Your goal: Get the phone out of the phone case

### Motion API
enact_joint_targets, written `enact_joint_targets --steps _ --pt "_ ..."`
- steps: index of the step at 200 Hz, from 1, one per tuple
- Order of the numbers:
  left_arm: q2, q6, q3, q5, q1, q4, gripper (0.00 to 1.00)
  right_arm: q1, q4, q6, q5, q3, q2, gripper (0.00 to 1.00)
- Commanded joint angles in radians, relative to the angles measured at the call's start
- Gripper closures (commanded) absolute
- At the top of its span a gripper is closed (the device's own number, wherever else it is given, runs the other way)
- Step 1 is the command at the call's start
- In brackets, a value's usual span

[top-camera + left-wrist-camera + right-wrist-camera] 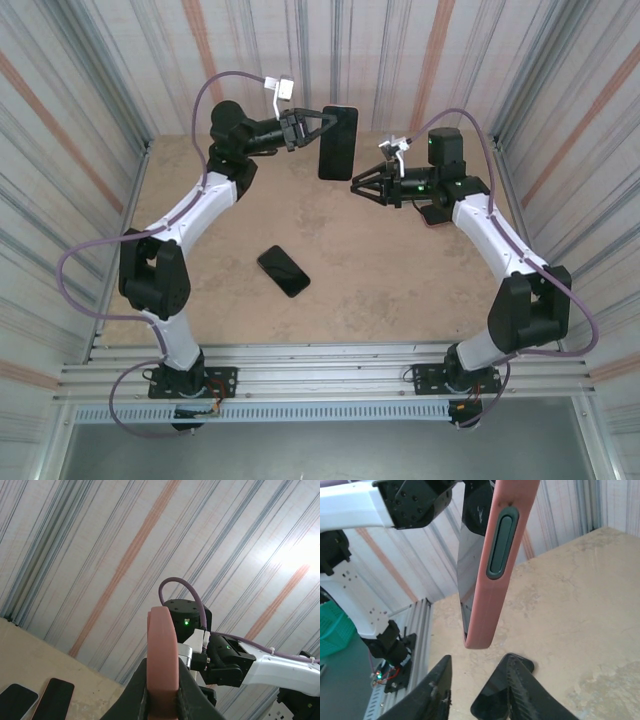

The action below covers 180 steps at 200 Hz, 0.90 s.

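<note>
Striped corrugated walls are seen around a tan worktop [380,270] in the top external view. The phone [338,142] is held upright above the surface, gripped at its upper left edge by the left jaws. The right jaws are partly open just beside its lower right corner, and contact cannot be judged. A loose dark handset [283,270] is laid flat on the worktop, well apart from both.

From the left wrist, the pink phone case [161,650] is viewed edge-on, clamped between the left jaws. The right arm [270,667] is seen beyond it, and a dark slab [15,699] lies beside a second dark slab [59,699] below.

From the right wrist, the case's side button [500,542] and the phone's glass face are shown. The right jaws are parted slightly beneath the case's lower end, apart from it.
</note>
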Motion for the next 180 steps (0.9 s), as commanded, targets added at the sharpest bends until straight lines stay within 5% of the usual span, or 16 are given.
enact_joint_targets --steps 1,119,180 --pt "0.0 0.009 0.043 0.013 0.008 0.055 1.0 0.014 -0.001 -0.04 -0.045 0.037 0.012 0.71" --pt "-0.005 -0.006 0.051 0.024 -0.01 0.047 1.0 0.033 -0.025 -0.069 -0.046 0.078 0.042 0.77" --pt "0.006 -0.035 0.063 0.038 -0.012 0.039 1.0 0.036 -0.05 -0.103 -0.031 0.09 0.041 0.88"
